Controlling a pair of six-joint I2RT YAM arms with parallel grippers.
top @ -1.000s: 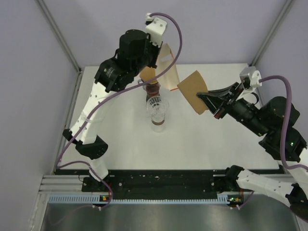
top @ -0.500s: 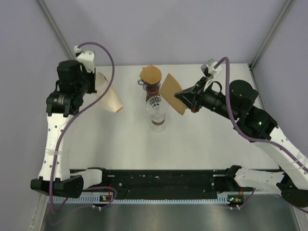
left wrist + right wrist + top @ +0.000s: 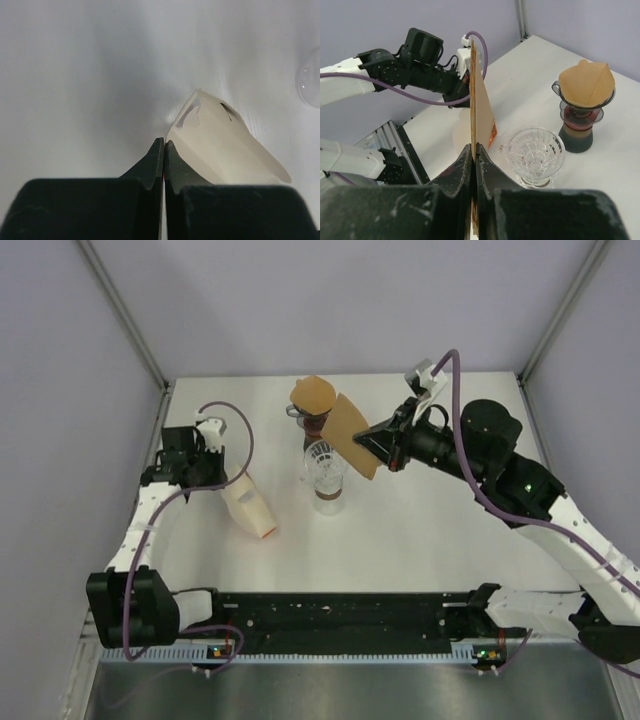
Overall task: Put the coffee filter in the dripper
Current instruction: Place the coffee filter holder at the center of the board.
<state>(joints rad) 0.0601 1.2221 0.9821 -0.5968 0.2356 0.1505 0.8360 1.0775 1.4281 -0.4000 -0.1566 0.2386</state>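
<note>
The coffee filter (image 3: 350,433), a flat brown paper fan, is pinched by the middle of a long edge in the right gripper (image 3: 373,439), whose jaws are pressed tight on it. It is held in the air, well above and to the side of the clear, ribbed glass dripper (image 3: 325,462), not inside it. Its lower tip is clear of the rim. From the right wrist we see the filter only edge-on, as a thin vertical line, so its face is lost there.

The left gripper (image 3: 164,145) is closed to a slit on a corner of a cream paper pouch (image 3: 225,150) held up over the white desk (image 3: 430,520). The fingers hide the pouch's near edge, so we cannot make out how much of it is caught.

Behind the glass dripper stands a second dripper (image 3: 581,114), dark and stacked, lined with a brown paper liner (image 3: 585,82).
</note>
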